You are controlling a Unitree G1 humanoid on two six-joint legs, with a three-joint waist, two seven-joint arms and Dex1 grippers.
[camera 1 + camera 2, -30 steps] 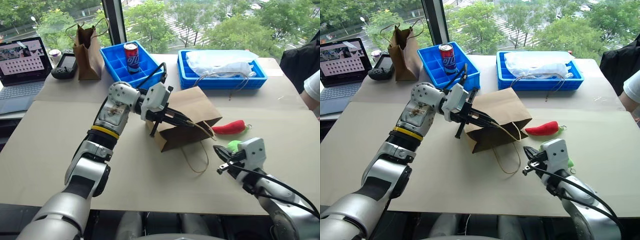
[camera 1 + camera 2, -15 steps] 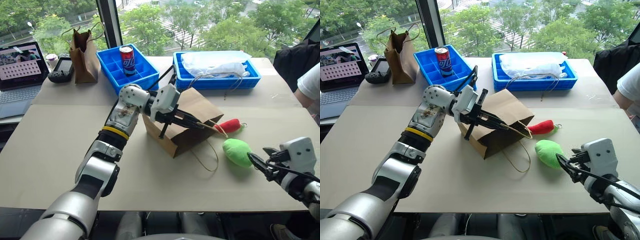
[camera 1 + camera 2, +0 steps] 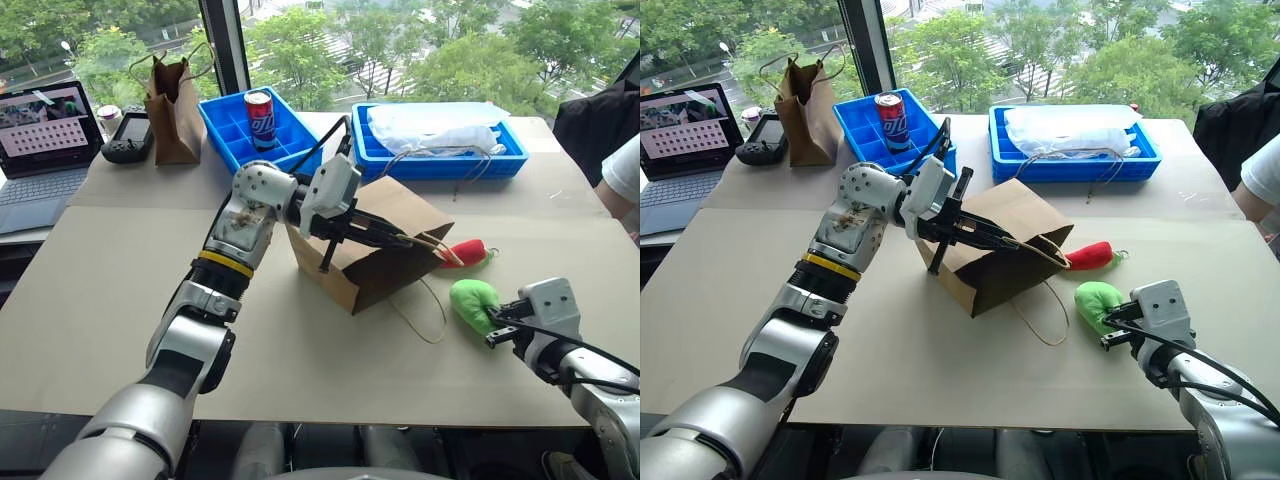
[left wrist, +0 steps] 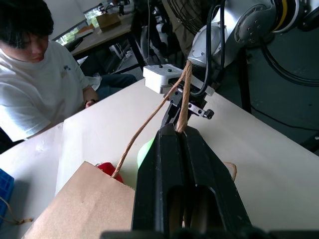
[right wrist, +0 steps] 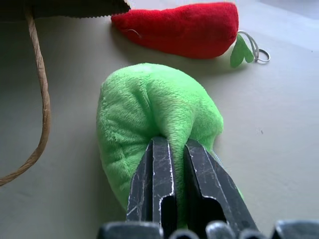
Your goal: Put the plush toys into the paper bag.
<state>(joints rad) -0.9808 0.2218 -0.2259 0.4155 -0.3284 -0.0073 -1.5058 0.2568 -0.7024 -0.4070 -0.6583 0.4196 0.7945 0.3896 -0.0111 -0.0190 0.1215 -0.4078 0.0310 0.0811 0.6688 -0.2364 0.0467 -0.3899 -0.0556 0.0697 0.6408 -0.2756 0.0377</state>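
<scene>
Right gripper [image 5: 169, 164] had pinched the lime-green oval plush toy [image 5: 154, 114] lower right; left gripper [image 4: 180, 130] clamped the light-brown kraft paper bag's [image 3: 385, 240] cord handle [image 4: 149, 122] at centre, so lift clear before swinging over the mouth.

Lime-green toy [image 5: 154, 109], red chili [image 5: 179, 27], tan bag [image 3: 385, 240]

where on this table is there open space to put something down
Bare tabletop lies on the robot's left, between the laptop and the paper bag. It is crowded to the right of the bag's mouth: red chili, green plush, right gripper.
</scene>
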